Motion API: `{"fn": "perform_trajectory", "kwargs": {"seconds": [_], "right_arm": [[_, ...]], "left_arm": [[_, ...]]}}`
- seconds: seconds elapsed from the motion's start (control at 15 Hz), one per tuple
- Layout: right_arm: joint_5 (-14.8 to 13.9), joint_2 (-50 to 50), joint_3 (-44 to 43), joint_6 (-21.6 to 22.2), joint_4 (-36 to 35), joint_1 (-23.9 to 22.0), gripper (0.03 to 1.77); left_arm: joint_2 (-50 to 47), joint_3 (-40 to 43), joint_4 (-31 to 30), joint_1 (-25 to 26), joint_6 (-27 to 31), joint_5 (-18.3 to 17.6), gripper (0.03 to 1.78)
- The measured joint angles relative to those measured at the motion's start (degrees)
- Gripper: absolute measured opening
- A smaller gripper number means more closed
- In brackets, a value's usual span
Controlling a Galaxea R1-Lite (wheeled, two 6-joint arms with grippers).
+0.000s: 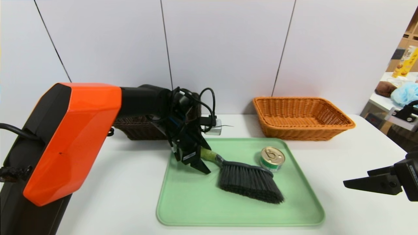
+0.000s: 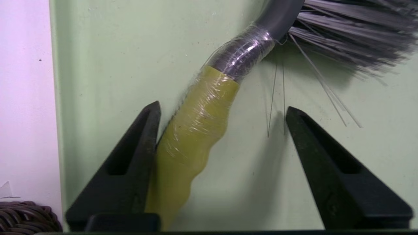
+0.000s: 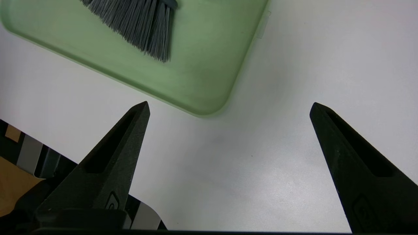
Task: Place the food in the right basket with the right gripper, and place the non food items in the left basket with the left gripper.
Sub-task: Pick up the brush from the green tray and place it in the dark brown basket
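Note:
The hand brush (image 1: 248, 179) with black bristles lies on the green tray (image 1: 196, 202), its green handle (image 2: 192, 137) pointing towards the dark brown left basket (image 1: 137, 129). My left gripper (image 1: 200, 166) is down over the handle and open. One finger (image 2: 137, 163) touches the handle's side; the other stands well apart from it. The food, a small tin can (image 1: 272, 159) with a gold lid, stands on the tray beside the bristles. The orange right basket (image 1: 339, 125) sits behind the tray. My right gripper (image 1: 347, 184) hovers open over bare table beside the tray, holding nothing.
The white table ends close to the tray's (image 3: 202, 81) near corner below the right gripper (image 3: 229, 104). The brush bristles (image 3: 137, 23) show in the right wrist view. Behind the baskets stands a white panel wall. Another table with clutter (image 1: 401, 91) is at far right.

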Motion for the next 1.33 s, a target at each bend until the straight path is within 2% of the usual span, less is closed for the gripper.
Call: {"fn": "perform_trajectory", "kwargs": {"seconds": [0.13,0.33,0.4,1.2,1.33], "right_arm": [[0.0,-0.2,0.0,0.0,0.0,0.0,1.70],[0.0,-0.5,-0.2,0.0,0.0,0.0,1.70],[0.0,-0.5,-0.2,0.0,0.0,0.0,1.70],[0.1,-1.4,-0.2,0.0,0.0,-0.4,1.70],[0.1,-1.6,-0.2,0.0,0.0,-0.4,1.70]], "left_arm": [[0.3,0.0,0.0,0.2,0.0,0.0,1.03],[0.4,0.0,-0.1,0.4,0.0,0.0,0.72],[0.4,0.0,-0.3,0.4,0.0,0.0,0.55],[-2.9,0.8,2.0,0.4,0.4,-0.7,0.48],[-3.8,0.8,3.0,0.4,0.5,-0.9,0.05]]}}
